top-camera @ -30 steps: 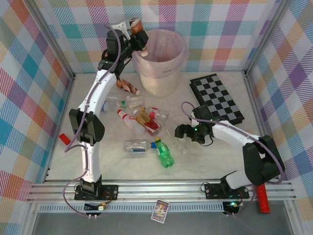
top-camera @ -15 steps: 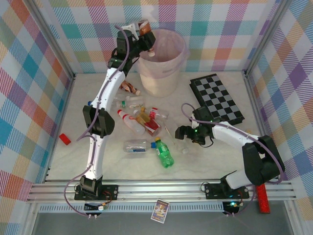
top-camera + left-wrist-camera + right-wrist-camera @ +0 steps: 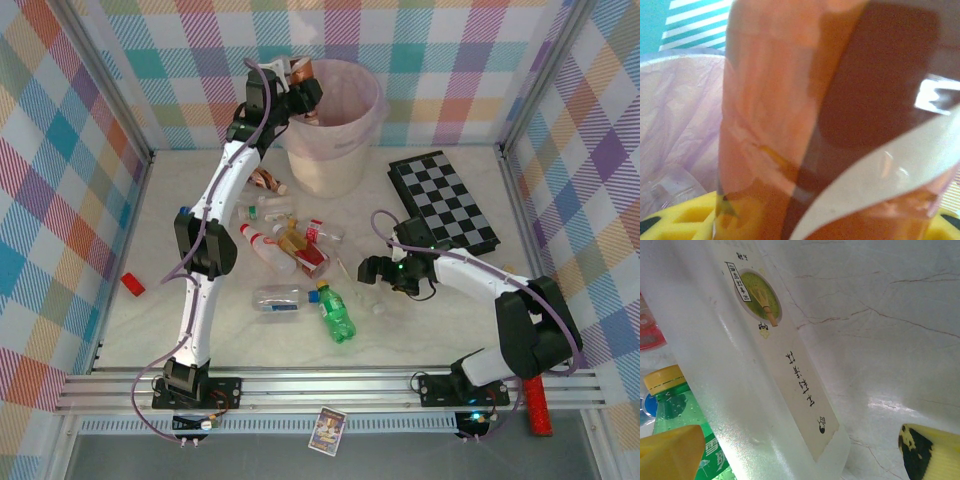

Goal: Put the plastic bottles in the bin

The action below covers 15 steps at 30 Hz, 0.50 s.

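Up over the bin (image 3: 340,165), the left gripper (image 3: 303,84) clasps 1 brown bottle (image 3: 790,100) (right gripper (image 3: 363,268) gapes astride a clear bottle (image 3: 740,370))

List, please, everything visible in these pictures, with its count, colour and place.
bin: one, pale with pink liner, far middle of the table.
held bottle: one, brown-orange, in the left pincer above the bin's rim.
brown bottle: one, lying by the bin's left side.
green bottle: one, yellow cap, near middle.
frosted bottle: one, white label, between the fingers of the right pincer.
other bottles: roughly eight, clear with red, blue or white, mid-table.
checkerboard: one, black-and-white, right of the bin.
red stick: one, front right corner.
red block: one, table's left edge.
card: one, front ledge.
left pincer: one, gripping the held bottle.
right pincer: one, open, low over the table.
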Each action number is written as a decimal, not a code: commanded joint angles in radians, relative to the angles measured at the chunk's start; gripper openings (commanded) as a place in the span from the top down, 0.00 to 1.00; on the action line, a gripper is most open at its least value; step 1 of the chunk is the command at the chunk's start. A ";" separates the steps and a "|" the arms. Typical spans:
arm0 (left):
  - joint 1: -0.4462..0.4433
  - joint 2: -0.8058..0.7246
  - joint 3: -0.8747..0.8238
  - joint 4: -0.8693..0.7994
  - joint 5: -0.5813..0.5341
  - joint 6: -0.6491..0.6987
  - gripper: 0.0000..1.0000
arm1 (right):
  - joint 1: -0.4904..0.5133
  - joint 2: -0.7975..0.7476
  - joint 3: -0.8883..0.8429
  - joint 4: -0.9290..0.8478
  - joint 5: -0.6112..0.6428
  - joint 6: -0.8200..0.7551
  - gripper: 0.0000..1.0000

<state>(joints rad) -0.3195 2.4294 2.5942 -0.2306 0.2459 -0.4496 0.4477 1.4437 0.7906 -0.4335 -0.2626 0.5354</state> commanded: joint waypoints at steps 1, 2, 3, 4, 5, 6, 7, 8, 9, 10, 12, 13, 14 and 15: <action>-0.009 -0.014 -0.014 0.001 0.013 0.003 0.34 | 0.008 -0.002 -0.005 0.009 0.004 0.000 0.01; -0.009 -0.019 -0.016 0.001 0.012 0.005 0.32 | 0.008 0.000 -0.007 0.007 0.004 -0.001 0.01; -0.009 -0.021 -0.018 0.001 0.011 0.006 0.30 | 0.008 0.001 -0.006 0.007 0.002 -0.001 0.01; -0.009 -0.024 -0.020 0.000 0.010 0.008 0.28 | 0.008 0.003 -0.005 0.009 0.003 -0.002 0.01; -0.008 -0.028 -0.022 -0.001 0.010 0.010 0.26 | 0.008 0.005 -0.006 0.010 0.001 -0.003 0.01; -0.008 -0.033 -0.025 -0.003 0.011 0.014 0.24 | 0.009 0.008 -0.004 0.010 0.000 -0.002 0.01; -0.008 -0.037 -0.027 -0.003 0.012 0.015 0.23 | 0.010 0.010 -0.004 0.010 -0.002 -0.002 0.01; -0.009 -0.041 -0.031 -0.004 0.012 0.018 0.22 | 0.012 0.013 -0.001 0.008 -0.003 0.000 0.01; -0.009 -0.045 -0.034 -0.005 0.012 0.022 0.21 | 0.016 0.017 0.004 0.006 -0.001 -0.002 0.01; -0.009 -0.050 -0.037 -0.007 0.010 0.024 0.21 | 0.019 0.018 0.006 0.002 0.002 -0.003 0.01; -0.008 -0.061 -0.045 -0.009 0.009 0.032 0.21 | 0.035 0.026 0.021 -0.009 0.015 -0.005 0.01; -0.009 -0.069 -0.047 -0.010 0.007 0.035 0.20 | 0.042 0.031 0.026 -0.014 0.019 -0.007 0.01; -0.009 -0.074 -0.051 -0.009 0.007 0.039 0.20 | 0.054 0.037 0.033 -0.019 0.025 -0.006 0.01; -0.009 -0.081 -0.054 -0.009 0.008 0.044 0.19 | 0.065 0.044 0.040 -0.023 0.034 -0.007 0.01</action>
<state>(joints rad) -0.3202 2.4046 2.5610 -0.2081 0.2485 -0.4248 0.4866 1.4631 0.7948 -0.4370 -0.2474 0.5354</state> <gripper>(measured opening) 0.803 0.991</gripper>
